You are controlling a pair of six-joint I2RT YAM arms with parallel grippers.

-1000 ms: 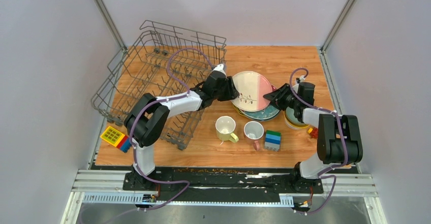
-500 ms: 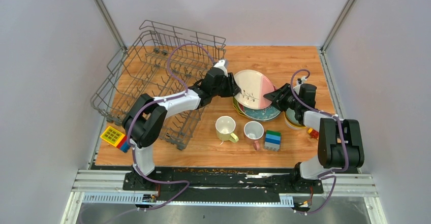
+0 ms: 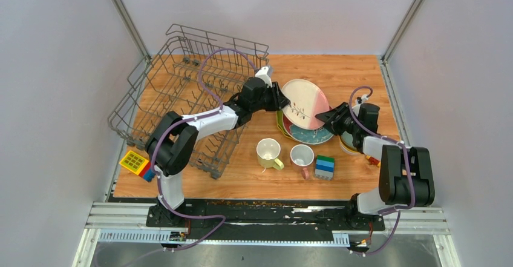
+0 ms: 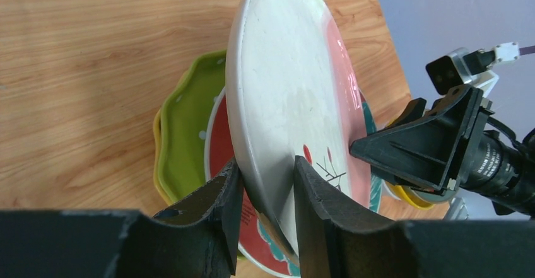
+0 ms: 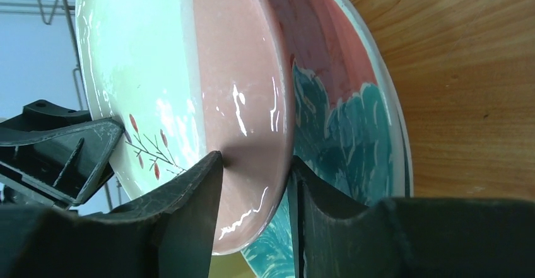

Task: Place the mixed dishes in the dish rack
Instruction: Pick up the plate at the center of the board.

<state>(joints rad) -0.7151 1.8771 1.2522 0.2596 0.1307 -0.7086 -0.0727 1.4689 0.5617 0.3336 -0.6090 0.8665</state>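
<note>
The white-pink plate (image 3: 304, 100) stands tilted up on edge above the stacked plates. My left gripper (image 3: 282, 102) is shut on its left rim, one finger on each face (image 4: 265, 190). On the opposite rim, my right gripper (image 3: 322, 117) is shut on the pink side (image 5: 255, 164). Under it lie the patterned-rim plate (image 5: 340, 120) and the scalloped yellow-green plate (image 4: 183, 120). The dish rack (image 3: 181, 79) stands at the back left, tipped slightly. A pale yellow mug (image 3: 268, 152) and a white pink-handled mug (image 3: 302, 156) stand in front of the plates.
Stacked green-blue blocks (image 3: 325, 166) sit right of the mugs. A yellow bowl (image 3: 348, 143) lies partly under the right arm. A yellow toy block (image 3: 136, 163) rests at the table's left edge, beside the rack's near corner.
The white-pink plate has been tipped up steeper and shifted slightly back. The left fingers have closed in on its rim. The right wrist has moved a little to the right.
</note>
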